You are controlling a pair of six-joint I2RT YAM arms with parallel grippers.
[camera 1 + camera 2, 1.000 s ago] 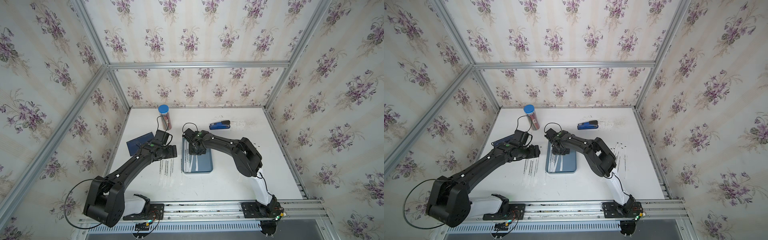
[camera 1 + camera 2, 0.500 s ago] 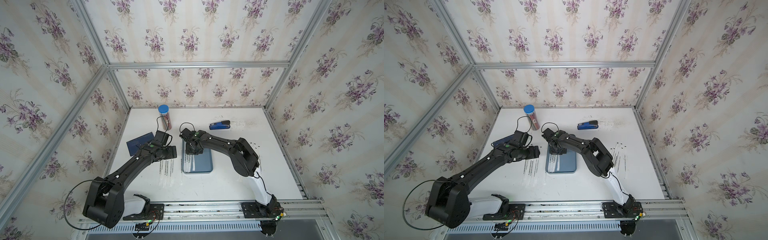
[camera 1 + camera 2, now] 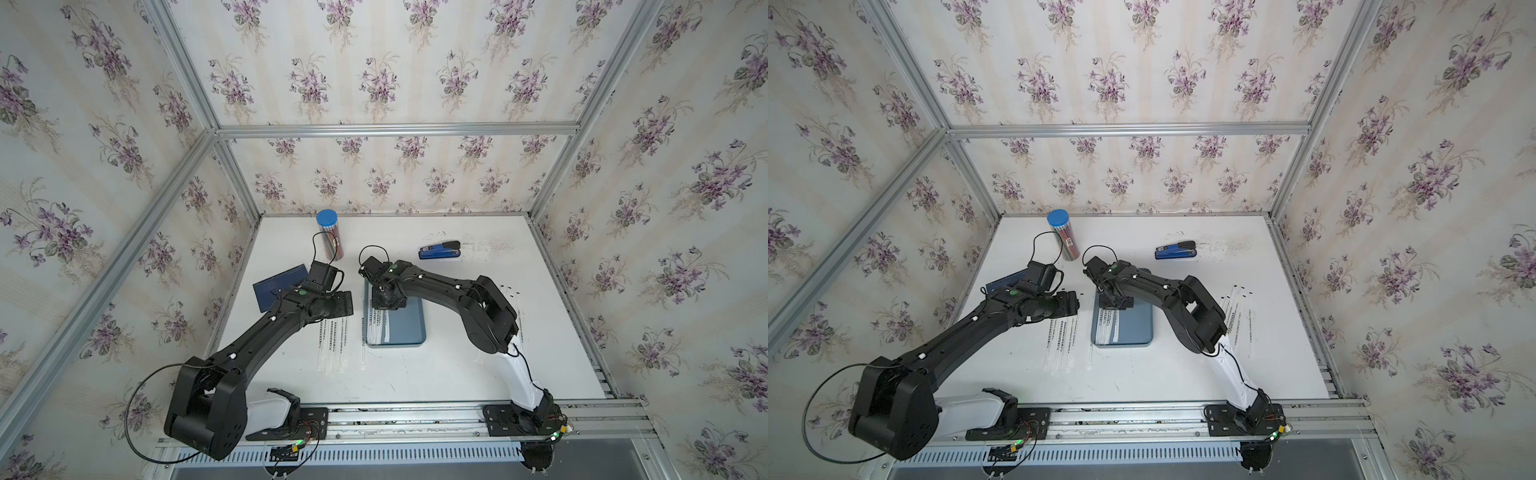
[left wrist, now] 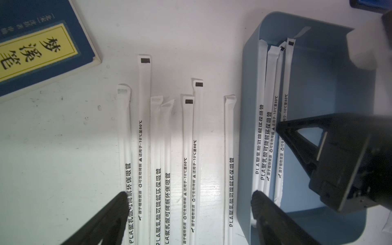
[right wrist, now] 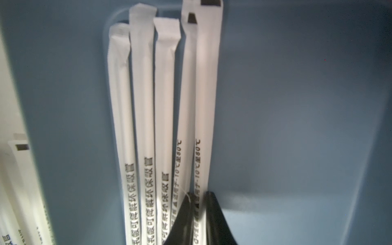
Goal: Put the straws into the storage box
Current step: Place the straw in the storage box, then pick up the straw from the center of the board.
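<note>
The grey-blue storage box lies mid-table with several white straws along its left side. My right gripper reaches down into the box's far end, its jaws shut on one straw that lies beside the others on the box floor. More straws lie in a row on the table left of the box. My left gripper hovers wide open above that row, holding nothing.
A navy notebook lies at the left. A clear tube with a blue cap stands at the back, and a blue stapler lies at the back right. Further straws lie on the table right of the right arm.
The right gripper has shifted slightly toward the box's left side, with the straw between its jaws. The left arm has not moved.
</note>
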